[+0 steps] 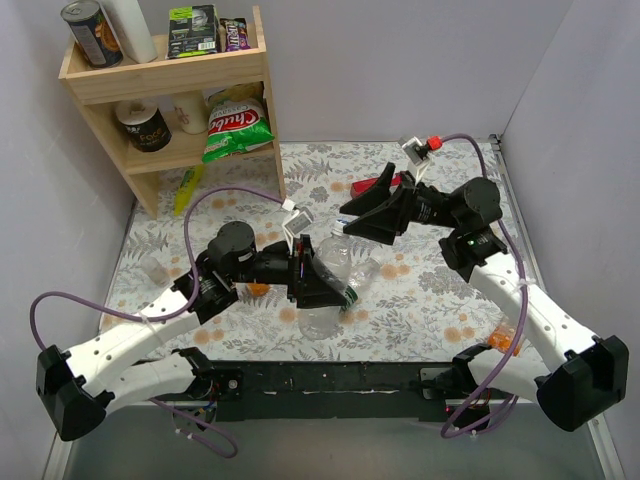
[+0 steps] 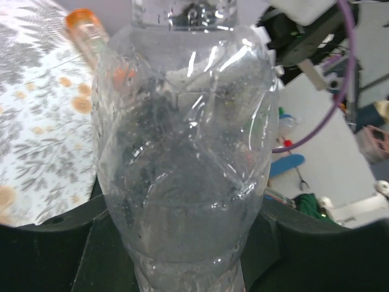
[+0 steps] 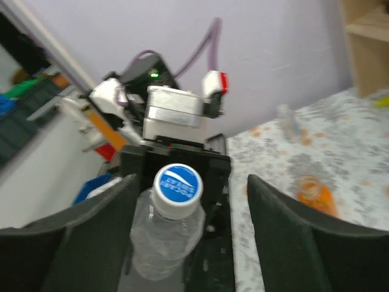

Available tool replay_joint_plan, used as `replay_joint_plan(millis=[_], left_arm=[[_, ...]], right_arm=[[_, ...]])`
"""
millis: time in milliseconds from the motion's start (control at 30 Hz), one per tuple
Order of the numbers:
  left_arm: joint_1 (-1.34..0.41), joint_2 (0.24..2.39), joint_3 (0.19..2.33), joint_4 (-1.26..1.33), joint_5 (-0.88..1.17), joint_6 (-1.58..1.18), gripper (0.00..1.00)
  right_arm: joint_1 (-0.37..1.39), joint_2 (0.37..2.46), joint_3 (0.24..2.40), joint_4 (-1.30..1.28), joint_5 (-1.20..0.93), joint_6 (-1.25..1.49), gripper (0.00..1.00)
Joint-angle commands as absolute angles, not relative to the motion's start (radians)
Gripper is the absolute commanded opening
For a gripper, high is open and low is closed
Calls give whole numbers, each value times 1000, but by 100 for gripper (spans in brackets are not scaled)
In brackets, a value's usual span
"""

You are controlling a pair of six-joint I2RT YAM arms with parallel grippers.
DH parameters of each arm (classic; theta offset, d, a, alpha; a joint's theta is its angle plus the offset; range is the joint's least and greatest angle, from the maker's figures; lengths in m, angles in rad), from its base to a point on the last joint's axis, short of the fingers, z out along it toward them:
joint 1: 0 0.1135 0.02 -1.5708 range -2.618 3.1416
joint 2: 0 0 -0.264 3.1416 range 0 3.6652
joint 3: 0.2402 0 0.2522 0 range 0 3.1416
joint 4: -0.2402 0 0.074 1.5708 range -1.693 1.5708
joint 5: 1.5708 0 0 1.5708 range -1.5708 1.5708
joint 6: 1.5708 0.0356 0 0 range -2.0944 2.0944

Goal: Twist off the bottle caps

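My left gripper (image 1: 318, 280) (image 2: 182, 243) is shut on the body of a clear plastic bottle (image 1: 325, 290) (image 2: 182, 152) and holds it above the table. The bottle's white cap (image 3: 177, 190) with a blue top points toward my right gripper (image 1: 352, 215) (image 3: 191, 201). That gripper is open, its two fingers standing on either side of the cap without touching it. A short orange bottle (image 3: 313, 193) with an open mouth stands on the cloth. A slim orange bottle (image 2: 85, 27) lies beyond the held one.
A wooden shelf (image 1: 170, 75) with cans, boxes and a snack bag stands at the back left. A red box (image 1: 376, 186) lies behind the right gripper. A small clear bottle (image 1: 155, 270) stands at the left, and an orange item (image 1: 500, 340) lies by the right arm.
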State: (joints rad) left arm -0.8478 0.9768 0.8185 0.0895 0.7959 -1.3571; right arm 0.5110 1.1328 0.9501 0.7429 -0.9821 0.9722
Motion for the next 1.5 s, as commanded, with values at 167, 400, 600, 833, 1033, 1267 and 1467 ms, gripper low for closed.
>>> replay_joint_plan(millis=[167,400,600,833,1033,1267,1467], left_arm=[[-906,1012,989,-348,270,-1092,17],[-962,1101,1061,-429,58,-1068,16],[-982,1124,1069,-430,38,-1060,16],[-985,1132,1072,-431,18,-1058,16],[-988,1134,1069,-430,23,-1055,16],[-976,1078,1013,-350,150,-1066,16],[-855,979,878,-108,558,-1146,17]], right_arm=[[502,1040,1023,137,-563,724,91],[586,1046,1094,15,-315,715,85],[644,1107,1149,-57,-255,706,74],[684,1166,1206,-124,-224,687,68],[684,1183,1198,-97,-258,690,46],[673,1143,1117,34,-330,687,1],[580,1101,1028,234,-630,690,1]])
